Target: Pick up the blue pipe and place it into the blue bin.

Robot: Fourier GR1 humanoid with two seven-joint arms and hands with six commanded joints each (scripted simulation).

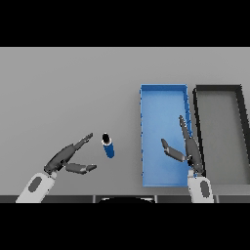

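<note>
A short blue pipe (108, 146) with a dark end cap lies on the grey table, left of the blue bin (146, 141). My left hand (66, 158) is open just left of the pipe, fingers stretched toward it and thumb spread below, not touching it. My right hand (189, 149) hovers open over the bin's right side, fingers pointing away from me and thumb out to the left. Nothing lies in the bin.
A dark grey bin (242, 141) stands directly right of the blue bin, its long side against it. The table (68, 88) stretches to the left and far side.
</note>
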